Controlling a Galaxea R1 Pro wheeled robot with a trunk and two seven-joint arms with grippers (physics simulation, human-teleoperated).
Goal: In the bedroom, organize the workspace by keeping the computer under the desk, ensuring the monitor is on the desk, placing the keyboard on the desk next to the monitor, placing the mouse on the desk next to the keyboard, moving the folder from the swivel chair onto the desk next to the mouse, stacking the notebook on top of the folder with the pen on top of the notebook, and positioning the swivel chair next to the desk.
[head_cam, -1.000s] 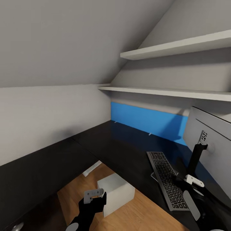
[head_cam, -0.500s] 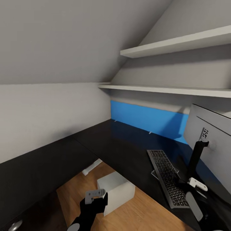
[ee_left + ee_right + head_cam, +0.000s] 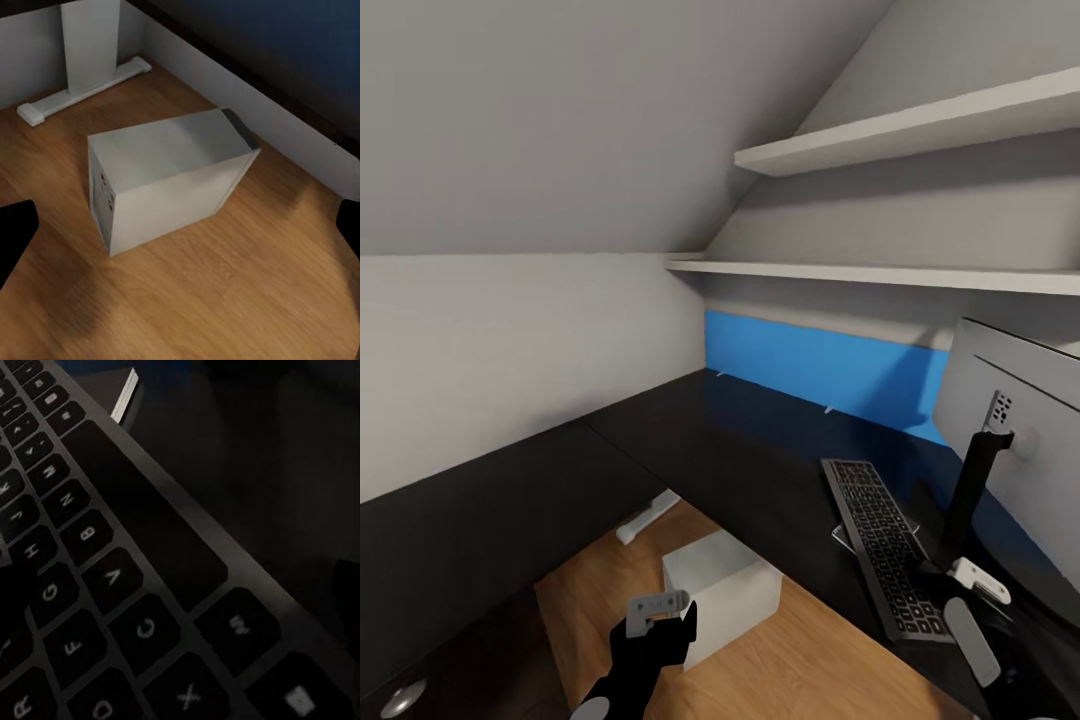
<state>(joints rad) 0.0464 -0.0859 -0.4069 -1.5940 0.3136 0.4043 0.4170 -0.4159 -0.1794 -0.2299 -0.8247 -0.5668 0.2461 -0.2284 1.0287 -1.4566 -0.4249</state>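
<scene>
Left gripper (image 3: 657, 612) sits low in the head view, black arm with a grey end piece, hanging above the wood floor (image 3: 820, 680) in front of the computer (image 3: 722, 592). In the left wrist view its two dark fingertips (image 3: 15, 232) show far apart at the frame edges with nothing between them, so the jaws are spread wide and hold nothing. Computer (image 3: 169, 176) is a pale grey-white box lying on the floor in the knee space of the desk (image 3: 740, 450), one end face with small marks turned toward the wrist camera, a dark strip on the far end. Beyond it a white desk leg with a flat foot (image 3: 82, 82) stands on the floor, near the computer but not touching

Right gripper (image 3: 972, 600) is at the lower right of the head view, white and grey parts on a black arm, low over the near end of the keyboard (image 3: 882, 545). Right wrist view is very close on the dark keys (image 3: 112, 577) with letters readable, silver frame edge along them; fingers too dark to make out, cannot tell if open or closed, cannot tell if touching the keys. A thin white edge (image 3: 126, 394) pokes out past the keyboard, unclear what

Keyboard lies on the glossy black desktop, running away from the camera, just beside the monitor (image 3: 1015, 450). Monitor stands upright at the right, silver-white back facing the camera. Behind, blue back panel (image 3: 810, 365), then two white wall shelves (image 3: 880, 272) under a sloped ceiling
</scene>
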